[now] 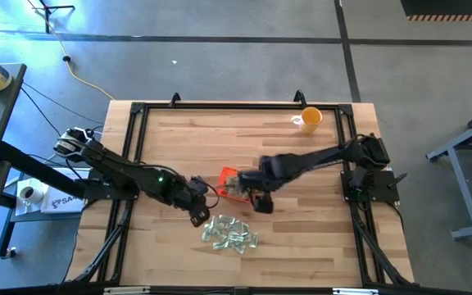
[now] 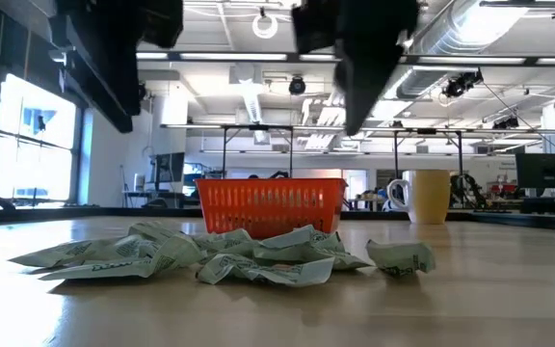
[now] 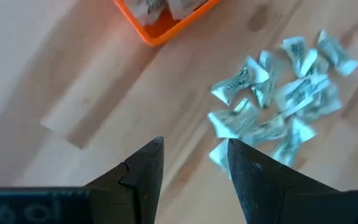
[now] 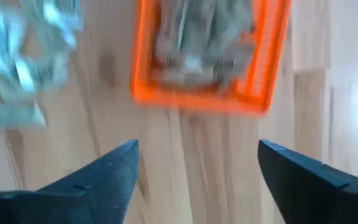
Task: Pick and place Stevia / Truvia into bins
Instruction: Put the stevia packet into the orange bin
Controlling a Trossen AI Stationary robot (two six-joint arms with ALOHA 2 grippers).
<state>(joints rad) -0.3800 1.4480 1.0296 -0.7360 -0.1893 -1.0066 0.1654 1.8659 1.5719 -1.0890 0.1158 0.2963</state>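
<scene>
Orange tray [image 1: 229,183] is shown partly filled with packets, while a pile of Stevia packets [image 1: 230,232] is left on the counter [image 1: 301,246] just beside it. Left gripper [image 1: 197,218] and right gripper [image 1: 262,203] are held released and empty above the counter, beside tray and pile.

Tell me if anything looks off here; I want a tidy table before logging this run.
Nothing is spilled or broken. The packets are crumpled and heaped loosely on the table, apart from the orange tray, which sits askew to the table edges and already holds some. A yellow cup stands upright at the far side.
</scene>
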